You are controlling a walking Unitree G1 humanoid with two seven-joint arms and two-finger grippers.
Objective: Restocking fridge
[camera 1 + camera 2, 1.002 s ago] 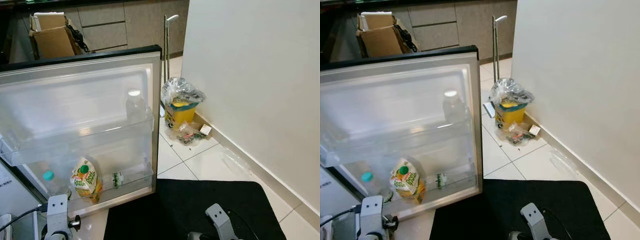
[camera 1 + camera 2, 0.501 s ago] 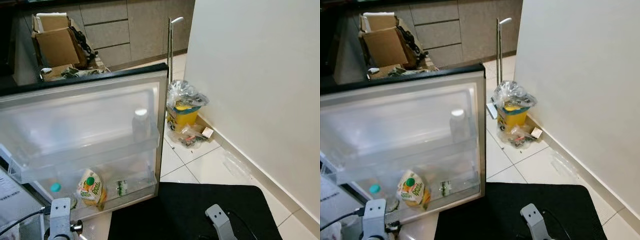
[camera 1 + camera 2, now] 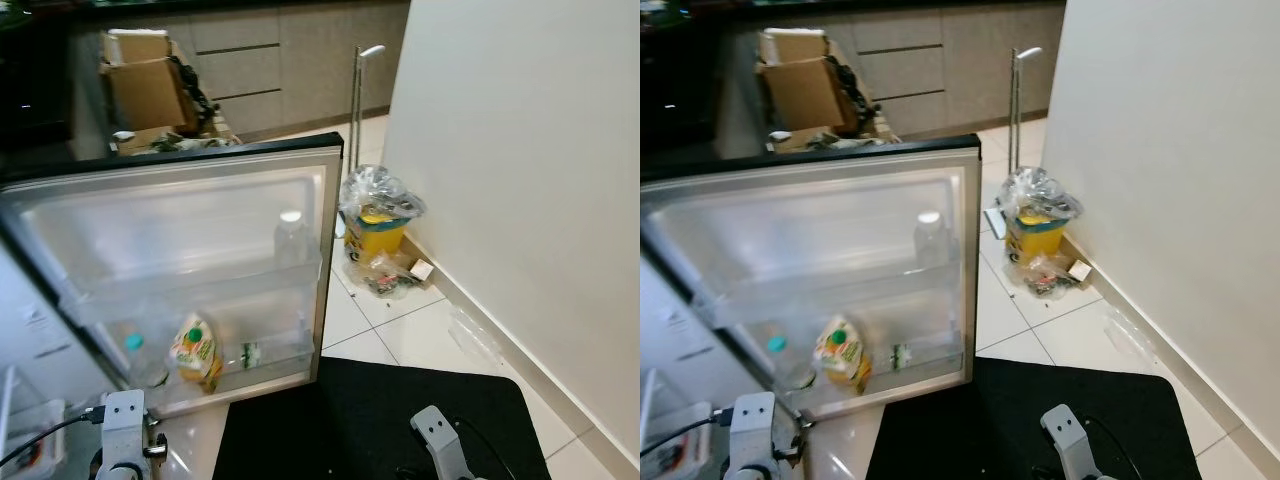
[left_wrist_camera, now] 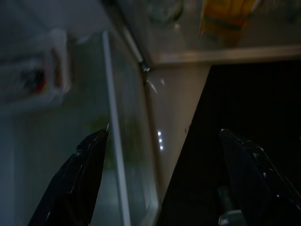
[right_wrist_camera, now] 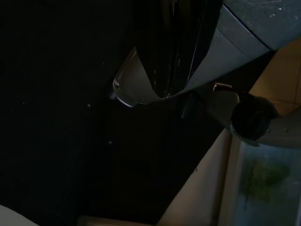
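Observation:
The fridge door [image 3: 200, 215] stands open in front of me, its inner shelves facing me. A clear white-capped bottle [image 3: 290, 238] stands on the upper door shelf. On the lower shelf are a yellow-green juice pouch [image 3: 196, 350], a teal-capped bottle [image 3: 137, 357] and a small bottle lying down [image 3: 250, 353]. My left arm [image 3: 122, 440] hangs low by the door's bottom corner. In the left wrist view my left gripper [image 4: 164, 181] is open with nothing between its black fingers [image 4: 75, 183], above the fridge's lower edge. My right arm [image 3: 440, 452] hangs idle over the black mat [image 3: 380, 415].
A white wall [image 3: 520, 170] runs along my right. A yellow bin with a plastic bag [image 3: 378, 215] and litter sit at its foot. A dustpan handle [image 3: 358, 110] stands behind. Cardboard boxes [image 3: 145, 85] and cabinets lie beyond the door. The fridge body [image 3: 30, 340] is at my left.
The whole picture has shifted right and the door looks smaller, so the camera moved. More of the fridge body shows at the left. The items on the door shelves have not moved.

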